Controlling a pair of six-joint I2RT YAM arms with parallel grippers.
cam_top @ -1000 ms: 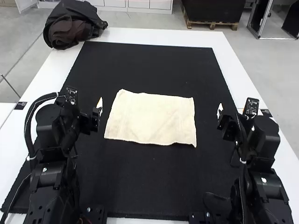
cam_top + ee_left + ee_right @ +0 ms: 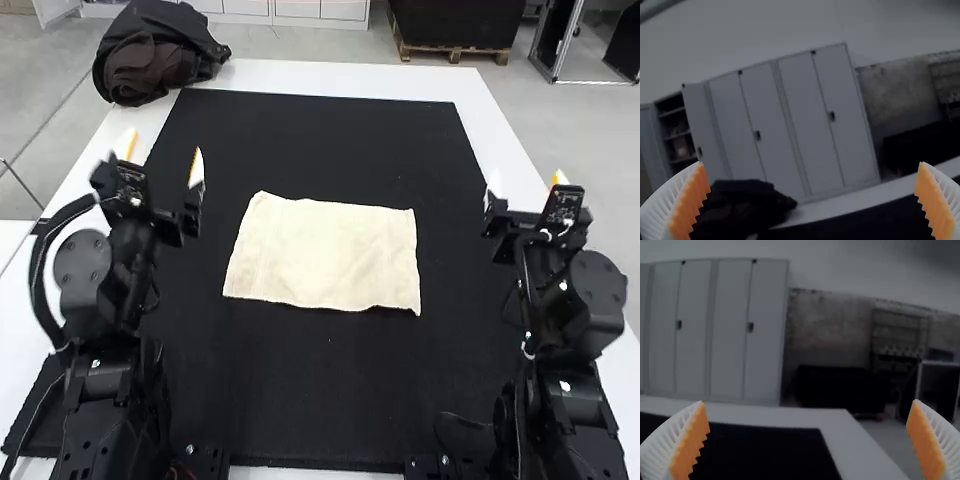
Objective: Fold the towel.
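The cream towel (image 2: pixel 325 255) lies as a flat rectangle on the black mat, its edges slightly wavy. My left gripper (image 2: pixel 163 160) is raised to the left of the towel, fingers wide apart. To the towel's right, my right gripper (image 2: pixel 524 188) is also up and open. Nothing is between the fingers of the left gripper (image 2: pixel 815 200) in its wrist view, and the same holds for the right gripper (image 2: pixel 807 440) in its own.
A black mat (image 2: pixel 300 400) covers much of the white table (image 2: pixel 480 110). A dark bundle of cloth (image 2: pixel 155 60) rests at the table's far left corner.
Both grippers have swung up and forward, away from beside the towel, and their fingers now show wide apart. The towel lies unchanged.
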